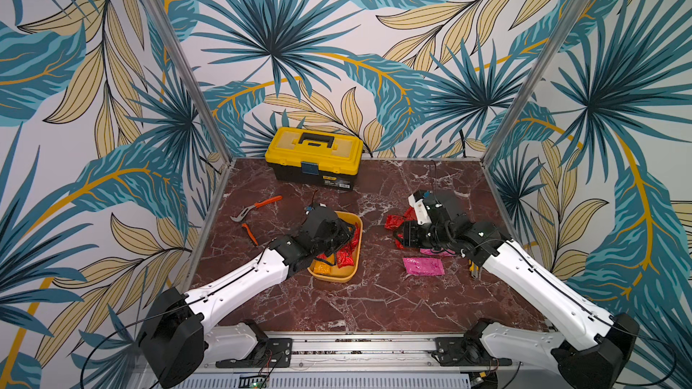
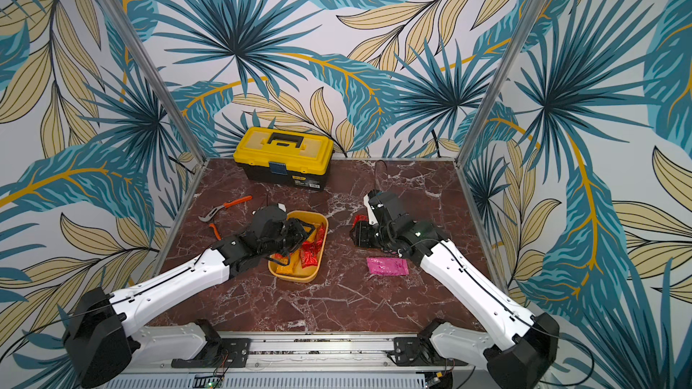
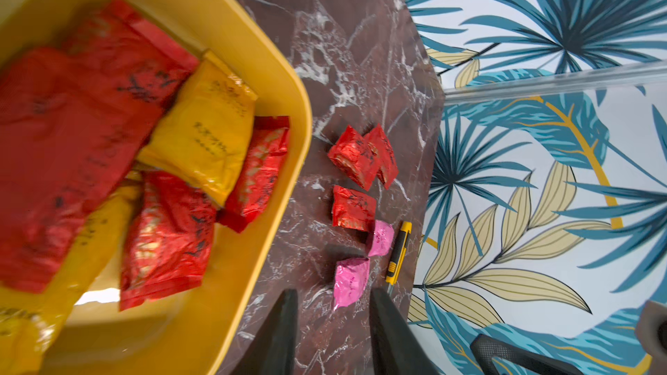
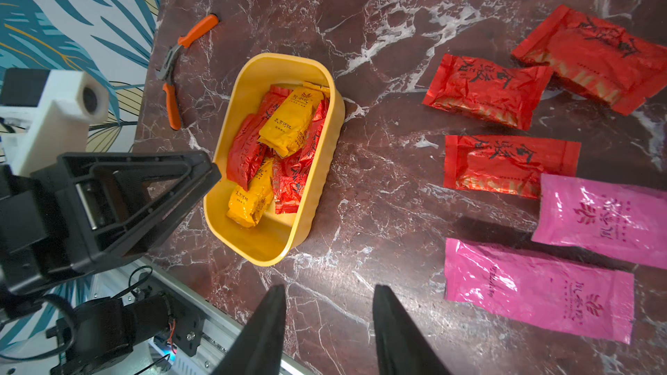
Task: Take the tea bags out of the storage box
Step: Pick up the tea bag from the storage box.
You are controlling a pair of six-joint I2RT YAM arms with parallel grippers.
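Observation:
The yellow-orange storage box (image 1: pixel 337 278) (image 2: pixel 296 278) sits left of centre on the table. Several red and orange-yellow tea bags (image 1: pixel 346 256) (image 3: pixel 205 128) (image 4: pixel 288 120) lie piled inside it. My left gripper (image 1: pixel 346 232) (image 3: pixel 334 292) hovers over the box's far end, open, nothing between its fingers. More tea bags lie on the table to the right: three red ones (image 4: pixel 487 91) (image 3: pixel 353 156) and two pink ones (image 1: pixel 423 266) (image 4: pixel 537 290). My right gripper (image 1: pixel 398 235) (image 4: pixel 328 287) hangs open and empty above bare marble beside them.
A yellow-lidded black toolbox (image 1: pixel 313 157) stands at the back. Orange-handled pliers (image 1: pixel 258 205) (image 4: pixel 173 66) lie left of the box. A yellow utility knife (image 3: pixel 399 252) rests by the right wall, past the pink bags. Metal frame posts border the table.

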